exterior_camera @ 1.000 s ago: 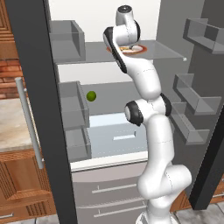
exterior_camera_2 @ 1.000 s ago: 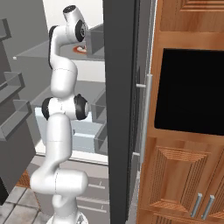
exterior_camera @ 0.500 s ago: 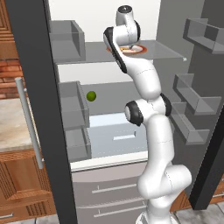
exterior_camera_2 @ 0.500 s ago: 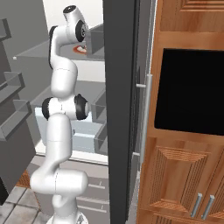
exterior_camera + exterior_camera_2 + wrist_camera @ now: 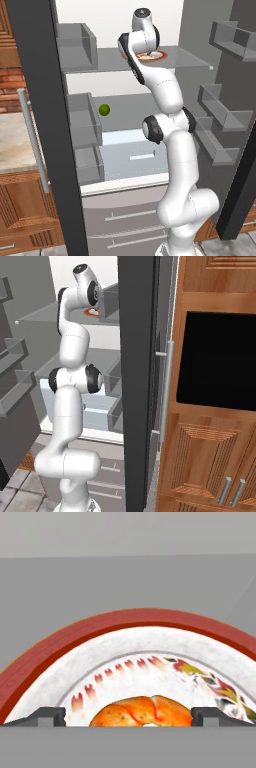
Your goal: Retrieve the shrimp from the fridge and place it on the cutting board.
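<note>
The shrimp, a curved orange-pink piece, lies on a round white plate with a red rim on the top shelf of the fridge. My gripper hangs close over the plate and is open. Its two dark fingertips stand either side of the shrimp, apart from it. In the left base view the plate peeks out beside the raised hand. In the right base view a sliver of the plate shows past the door. The cutting board is out of view.
A small green ball sits on the middle shelf. Grey door bins line the open door on the right, more bins on the left. A pale drawer lies below. Brown wooden cabinets flank the fridge.
</note>
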Motion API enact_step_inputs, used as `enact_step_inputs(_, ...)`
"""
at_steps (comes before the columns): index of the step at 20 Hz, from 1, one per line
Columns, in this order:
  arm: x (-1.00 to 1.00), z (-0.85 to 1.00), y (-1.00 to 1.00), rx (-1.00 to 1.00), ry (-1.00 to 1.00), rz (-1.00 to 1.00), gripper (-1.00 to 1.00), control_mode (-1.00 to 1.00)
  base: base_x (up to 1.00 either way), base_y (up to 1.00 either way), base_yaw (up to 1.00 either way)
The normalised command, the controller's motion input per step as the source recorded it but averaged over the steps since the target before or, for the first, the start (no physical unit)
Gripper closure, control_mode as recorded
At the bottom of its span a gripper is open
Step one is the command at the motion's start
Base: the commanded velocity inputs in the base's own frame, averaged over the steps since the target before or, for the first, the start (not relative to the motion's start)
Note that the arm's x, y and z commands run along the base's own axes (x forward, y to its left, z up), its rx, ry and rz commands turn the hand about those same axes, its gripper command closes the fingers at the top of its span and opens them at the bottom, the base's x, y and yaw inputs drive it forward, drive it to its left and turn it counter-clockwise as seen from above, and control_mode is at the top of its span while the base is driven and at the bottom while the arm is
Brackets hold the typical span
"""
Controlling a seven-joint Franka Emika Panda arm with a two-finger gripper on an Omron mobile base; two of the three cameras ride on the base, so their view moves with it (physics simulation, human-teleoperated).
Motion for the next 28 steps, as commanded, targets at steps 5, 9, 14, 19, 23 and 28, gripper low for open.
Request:
enact_step_inputs(5,0.05,-0.19,0.01,0.00,0.00,0.00,-1.00,-1.00,0.00,0.00,0.00)
enact_step_inputs(9,0.00,-0.41,0.09,0.00,0.00,0.00,1.00,-1.00,0.00,0.00,0.00)
enact_step_inputs(14,-0.16,-0.49,-0.01,0.03,-0.01,0.00,1.00,-1.00,0.00,0.00,0.00)
enact_step_inputs(19,-0.08,-0.20,-0.02,0.05,-0.01,0.00,1.00,-1.00,0.00,0.00,0.00)
enact_step_inputs(23,-0.01,0.02,0.00,0.00,-0.05,0.00,1.00,-1.00,0.00,0.00,0.00)
enact_step_inputs(28,-0.14,0.19,0.00,0.00,-0.37,0.00,1.00,-1.00,0.00,0.00,0.00)
